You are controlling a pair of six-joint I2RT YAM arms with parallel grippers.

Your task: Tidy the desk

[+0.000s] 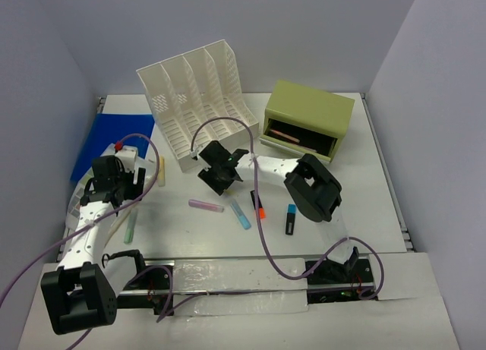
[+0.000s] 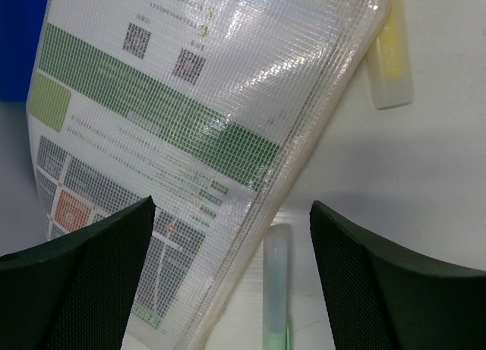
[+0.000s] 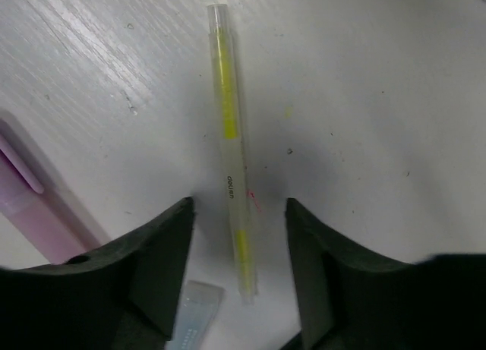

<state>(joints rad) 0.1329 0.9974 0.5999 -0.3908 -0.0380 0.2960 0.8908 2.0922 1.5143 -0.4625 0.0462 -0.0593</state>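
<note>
worktop [image 1: 364, 206] spanning whole view beneath everything | mesh pouch [image 2: 190, 137] under spread left claw [image 2: 231, 213] | right claw [image 3: 237, 236] spread, straddling yellow pen [image 3: 228, 130] | advice: centre over barrel, lower close, pinch across width, avoid pink pen [image 3: 30, 206] beside

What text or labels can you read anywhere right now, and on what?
Clear yellow pen: a short dark print on the barrel, too blurred to read.
Printed sheet in the mesh pouch: rows of small text and code squares, too small to read.
No other lettering shows.
</note>
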